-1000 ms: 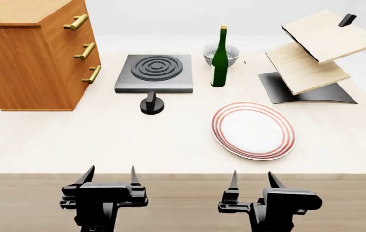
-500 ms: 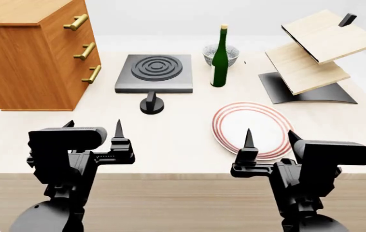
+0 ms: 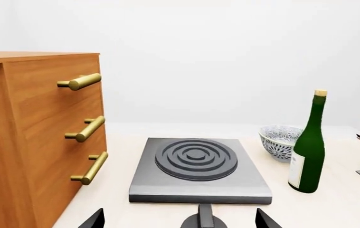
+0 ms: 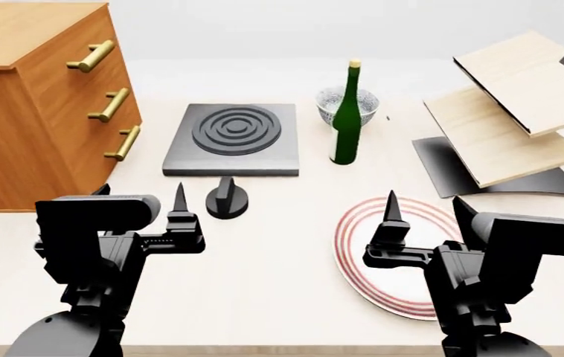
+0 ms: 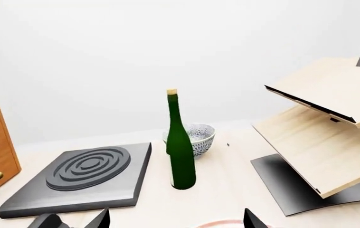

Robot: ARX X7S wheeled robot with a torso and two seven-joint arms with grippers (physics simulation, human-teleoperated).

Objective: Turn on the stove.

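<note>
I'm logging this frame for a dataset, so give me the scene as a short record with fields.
stove: dark slab with ringed burner, beside the wooden drawer cabinet
knob: black, on the table in front of the stove, untouched
bottle: green, upright, right of the stove
bowl: patterned, behind the bottle
plate: red-rimmed, under the right pincer
left pincer: open, empty, near the knob
right pincer: open, empty

Dark grey stove [image 4: 231, 140], green bottle [image 4: 346, 119], plate [image 4: 361, 256] – white, red-ringed
</note>
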